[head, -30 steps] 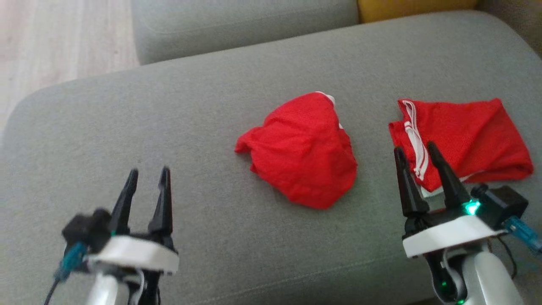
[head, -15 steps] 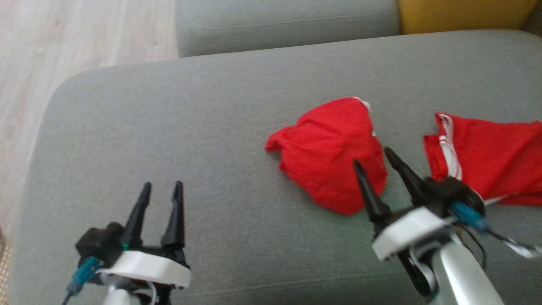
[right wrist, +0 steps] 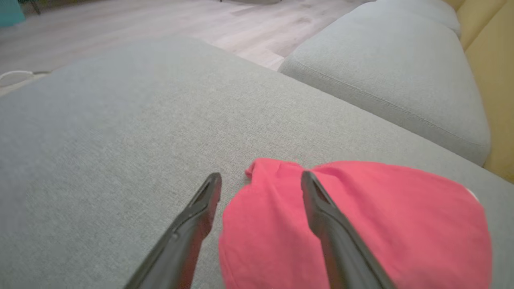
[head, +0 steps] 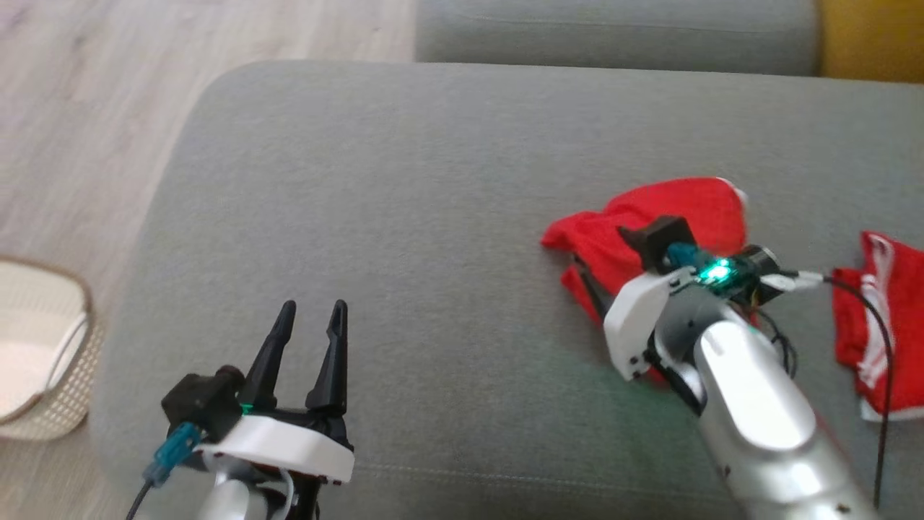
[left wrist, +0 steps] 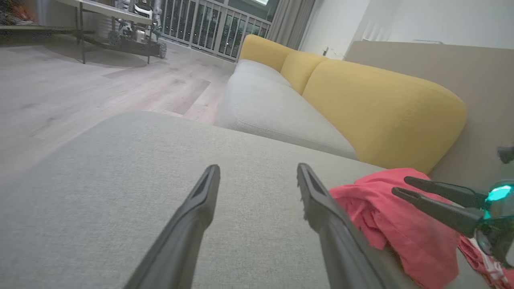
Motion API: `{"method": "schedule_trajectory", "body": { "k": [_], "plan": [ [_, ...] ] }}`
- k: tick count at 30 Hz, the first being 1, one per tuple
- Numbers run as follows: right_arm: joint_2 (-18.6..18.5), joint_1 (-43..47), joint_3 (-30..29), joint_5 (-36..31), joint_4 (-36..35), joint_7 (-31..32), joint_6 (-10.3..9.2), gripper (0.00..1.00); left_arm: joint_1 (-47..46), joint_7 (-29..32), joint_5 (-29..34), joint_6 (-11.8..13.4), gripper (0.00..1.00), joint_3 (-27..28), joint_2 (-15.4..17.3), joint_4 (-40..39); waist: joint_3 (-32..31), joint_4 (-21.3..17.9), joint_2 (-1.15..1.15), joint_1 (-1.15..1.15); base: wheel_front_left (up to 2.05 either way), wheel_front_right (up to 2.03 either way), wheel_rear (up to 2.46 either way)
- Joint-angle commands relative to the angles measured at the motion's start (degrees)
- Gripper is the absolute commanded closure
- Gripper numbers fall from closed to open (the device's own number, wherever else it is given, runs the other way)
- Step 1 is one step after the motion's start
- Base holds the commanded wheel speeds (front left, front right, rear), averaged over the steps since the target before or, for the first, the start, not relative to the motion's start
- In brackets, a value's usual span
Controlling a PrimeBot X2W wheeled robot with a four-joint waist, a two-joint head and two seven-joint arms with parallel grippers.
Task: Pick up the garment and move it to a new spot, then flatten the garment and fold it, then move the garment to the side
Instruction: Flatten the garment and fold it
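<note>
Logged view shift first: head cam panned L since 1 s ago, bringing basket [head: 43, 361] into frame at L edge; treated as cam motion, not object motion. Checked against the cloth instead: found R jaws gone from over the striped red piece [head: 870, 325], where seen 1 s ago, and now brought across to the crumpled red garment [head: 686, 206]. Found garment lying bunched on grey sofa cushion [head: 404, 217], R of centre in head view, near the striped red piece but not touching it; no lift yet. Found R jaws wide apart, same as before, straddling garment's edge in R wrist view: one finger [right wrist: 325, 216] over cloth, other finger [right wrist: 192, 228] over bare cushion just beside it. Cannot tell contact w/ fabric from any view. Found L jaws also apart, holding nothing, parked over bare cushion well L of garment. Judged step = approach for first pick, i.e. barely into task, w/ move, flatten, fold and set-aside all pending. Expect need to drop lower and close on a bunched fold, not one thin layer. Noted risk: pinching top ply only, then slip or unrolling on lift.
</note>
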Motion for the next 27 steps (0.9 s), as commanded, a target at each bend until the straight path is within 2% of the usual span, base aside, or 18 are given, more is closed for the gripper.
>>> {"method": "schedule_trajectory", "body": {
  "k": [1, 8, 15, 16, 17, 21, 23, 27],
  "plan": [
    [0.18, -4.03, -0.25, -2.56, 0.84, 0.82, -0.02, 0.00, -2.53, -0.70, -0.36, 0.43, 0.00, 1.48, 0.08, -1.70, 0.59, 2.39, 0.00, 0.00, 0.00, 0.00, 0.00],
    [0.18, -7.84, -3.81, -9.30, 9.72, 3.78, -0.02, 0.00, -2.24, -0.70, -1.07, 0.86, 0.00, 0.74, 0.08, -1.60, 1.02, 5.05, 0.00, 0.00, 0.00, 0.00, 0.00],
    [0.18, -9.78, -4.65, -14.41, 15.02, 4.34, -0.02, 0.00, -2.63, -0.70, -1.79, 1.29, 0.00, -0.03, 0.07, -1.11, 1.50, 5.81, 0.00, 0.00, 0.00, 0.00, 0.00],
    [0.18, -10.01, -5.05, -14.70, 15.83, 4.26, -0.02, 0.41, -2.77, -0.70, -1.85, 1.29, 0.00, -0.26, 0.07, -0.94, 1.47, 5.93, 0.00, 0.00, 0.00, 0.00, 0.00],
    [0.18, -10.21, -5.48, -14.85, 16.31, 3.87, -0.02, 1.00, -2.88, -0.70, -1.91, 1.30, 0.00, -0.48, 0.07, -0.78, 1.39, 6.05, 0.00, 0.00, 0.00, 0.00, 0.00],
    [0.18, -11.02, -6.07, -13.10, 17.03, 0.61, -0.02, 1.00, -2.89, -0.70, -2.39, 1.53, 0.00, -0.92, 0.07, -0.50, 0.71, 6.34, 0.00, 0.00, 0.00, 0.00, 0.00],
    [0.18, -11.80, -3.98, -10.65, 17.25, -1.34, -0.02, 1.00, -2.60, -0.70, -2.50, 1.71, 0.00, -0.78, 0.07, -0.37, 0.25, 6.13, 0.00, 0.00, 0.00, 0.00, 0.00],
    [0.18, -14.69, 2.83, -1.41, 15.99, -4.70, -0.02, 1.00, -1.92, -0.70, -2.51, 1.87, 0.00, -0.81, 0.07, 0.17, -0.96, 5.81, 0.00, 0.00, 0.00, 0.00, 0.00]
  ]
}}
